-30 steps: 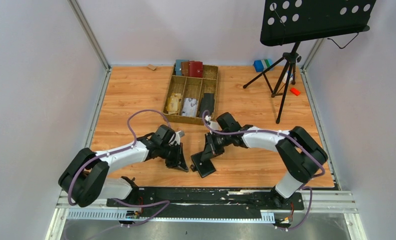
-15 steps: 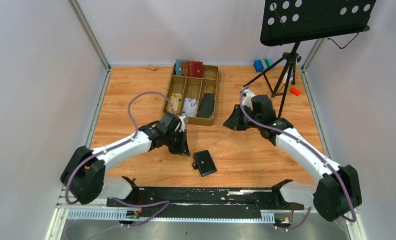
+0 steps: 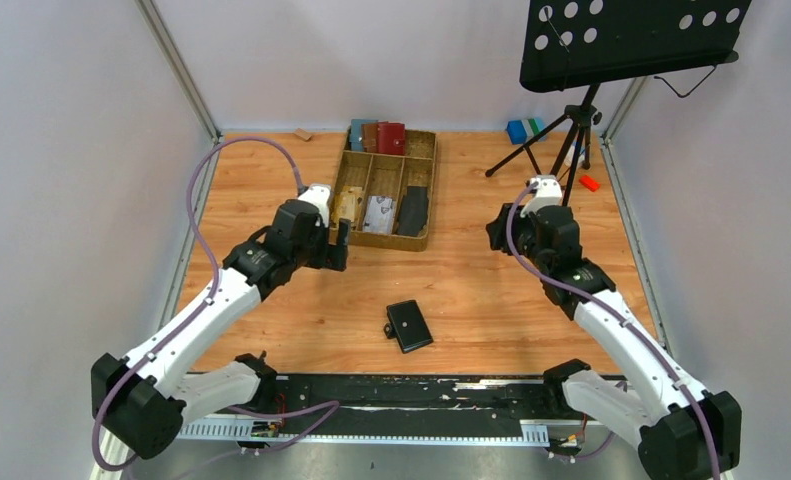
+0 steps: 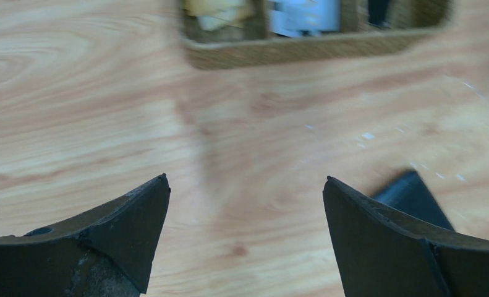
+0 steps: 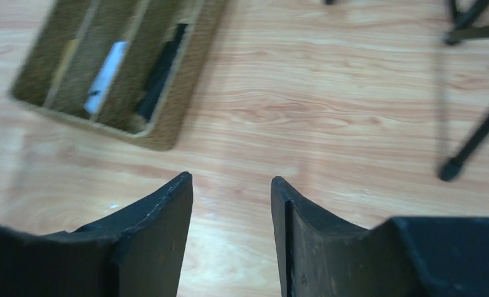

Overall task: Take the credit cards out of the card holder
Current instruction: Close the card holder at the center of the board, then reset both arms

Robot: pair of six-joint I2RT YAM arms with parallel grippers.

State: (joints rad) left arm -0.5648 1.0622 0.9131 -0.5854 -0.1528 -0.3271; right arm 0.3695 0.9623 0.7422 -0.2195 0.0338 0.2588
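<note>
Lying closed on the wooden desk (image 3: 491,300), the small black square card holder (image 3: 409,326) sits at 6 o'clock from the compartmented wooden tray (image 3: 432,185). At its 10 o'clock the left gripper (image 4: 245,185) gapes wide and empty. At 2 o'clock the right gripper (image 5: 231,179) stands partly parted, holding nothing.

Two white-and-black jointed robot arms rise from the near edge, both folded at the elbow and reaching toward the far side. The left arm (image 3: 211,305) climbs from its base at the near left, far and rightward, with a purple cable (image 3: 196,195) arching over it. Its wrist turns right, and the black two-finger left gripper (image 4: 246,180) has its fingers (image 4: 124,229) spread wide, nothing between them. The right arm (image 3: 621,335) climbs from its base at the near right, far and leftward, to a wrist well apart from the left one. The black right gripper (image 5: 230,180) shows only a narrow gap between its fingers (image 5: 161,235), and it too is empty.
</note>
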